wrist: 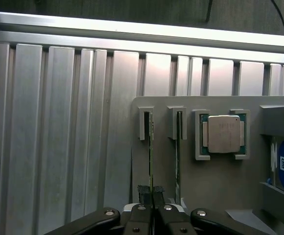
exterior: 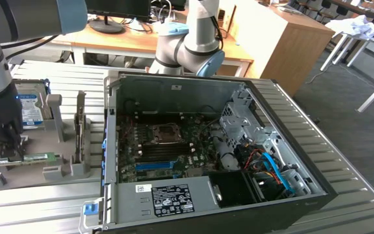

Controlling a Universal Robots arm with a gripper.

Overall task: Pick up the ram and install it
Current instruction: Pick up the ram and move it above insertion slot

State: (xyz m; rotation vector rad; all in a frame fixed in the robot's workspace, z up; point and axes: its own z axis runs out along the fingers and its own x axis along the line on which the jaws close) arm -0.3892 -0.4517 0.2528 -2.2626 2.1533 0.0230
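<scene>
The ram (wrist: 150, 142) is a thin green stick held on edge above a slot of the grey holder (wrist: 215, 181). A second green stick (wrist: 178, 147) stands in the slot beside it. My gripper (wrist: 151, 192) is directly over the first stick, with its dark pads (wrist: 143, 192) pressed together on the stick's upper edge. In the exterior view the gripper (exterior: 6, 145) is down at the ram (exterior: 25, 159) above the holder (exterior: 37, 170), at that view's left, beside the open computer case (exterior: 194, 214). The stick is lifted out of its slot, held in the gripper.
A processor chip (wrist: 224, 133) lies in a holder pocket and a hard drive (exterior: 31, 109) with a blue-white label stands at the holder's far end. Inside the case are the motherboard (exterior: 164, 146), its blue slot (exterior: 154, 165) and coloured cables (exterior: 271, 168). A second arm's base (exterior: 187, 48) stands behind the case.
</scene>
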